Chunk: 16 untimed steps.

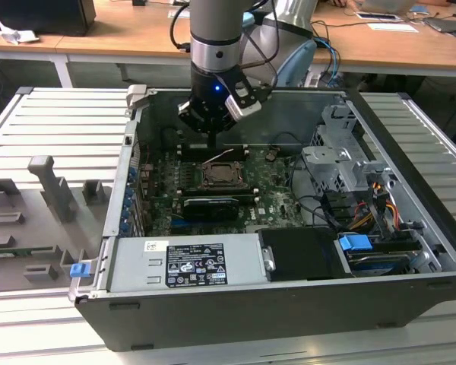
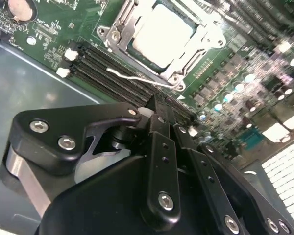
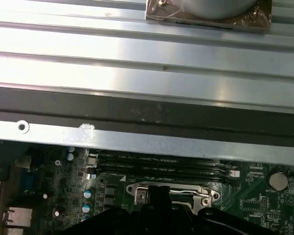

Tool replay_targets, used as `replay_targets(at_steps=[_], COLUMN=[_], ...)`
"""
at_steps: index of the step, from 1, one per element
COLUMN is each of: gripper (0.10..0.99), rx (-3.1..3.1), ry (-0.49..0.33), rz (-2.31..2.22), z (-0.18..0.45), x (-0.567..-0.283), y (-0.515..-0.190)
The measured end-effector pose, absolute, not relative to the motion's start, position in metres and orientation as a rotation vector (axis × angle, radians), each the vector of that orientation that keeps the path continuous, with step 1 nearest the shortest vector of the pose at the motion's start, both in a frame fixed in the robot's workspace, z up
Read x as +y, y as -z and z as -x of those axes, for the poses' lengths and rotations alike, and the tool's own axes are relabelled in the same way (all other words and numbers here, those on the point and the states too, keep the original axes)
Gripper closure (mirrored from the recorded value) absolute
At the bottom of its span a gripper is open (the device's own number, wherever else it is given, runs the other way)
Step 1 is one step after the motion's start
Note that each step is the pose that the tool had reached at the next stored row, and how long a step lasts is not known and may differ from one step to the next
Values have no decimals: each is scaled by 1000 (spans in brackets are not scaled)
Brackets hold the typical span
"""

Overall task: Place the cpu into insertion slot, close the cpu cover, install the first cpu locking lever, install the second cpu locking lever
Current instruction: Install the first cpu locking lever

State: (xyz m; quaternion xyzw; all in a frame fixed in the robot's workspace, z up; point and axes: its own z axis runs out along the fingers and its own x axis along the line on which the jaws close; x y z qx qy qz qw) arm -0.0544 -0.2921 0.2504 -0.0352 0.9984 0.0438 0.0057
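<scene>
Ribbed grey table (image 1: 410,129) under one open computer case (image 1: 289,304), wooden desks behind. Inside the case, green board (image 1: 270,199) walled in on all sides: metal case edge just beside the memory slots (image 2: 112,68), drive cage (image 1: 338,163) toward the exterior view's right, power supply (image 1: 186,262) along the near side. One gripper (image 1: 215,144) hanging low over the board's far edge, just behind the socket (image 1: 226,176), little open room around it. Jaws pressed together, pinching nothing visible, tips over the memory slots in the second wrist view. One cpu (image 2: 161,32) seated flat in the socket, pale top showing. Cover (image 2: 118,27) down around it as a silvery frame. One thin wire lever (image 2: 137,78) lying loose beside the socket edge, between socket and memory slots. Second lever not told apart.
</scene>
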Motion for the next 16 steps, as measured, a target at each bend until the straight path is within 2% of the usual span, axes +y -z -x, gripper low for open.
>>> replay_targets(at_steps=[16], gripper=[980], rx=[3123], ry=[-156], rz=[84], z=[43], x=[-292], y=[-232])
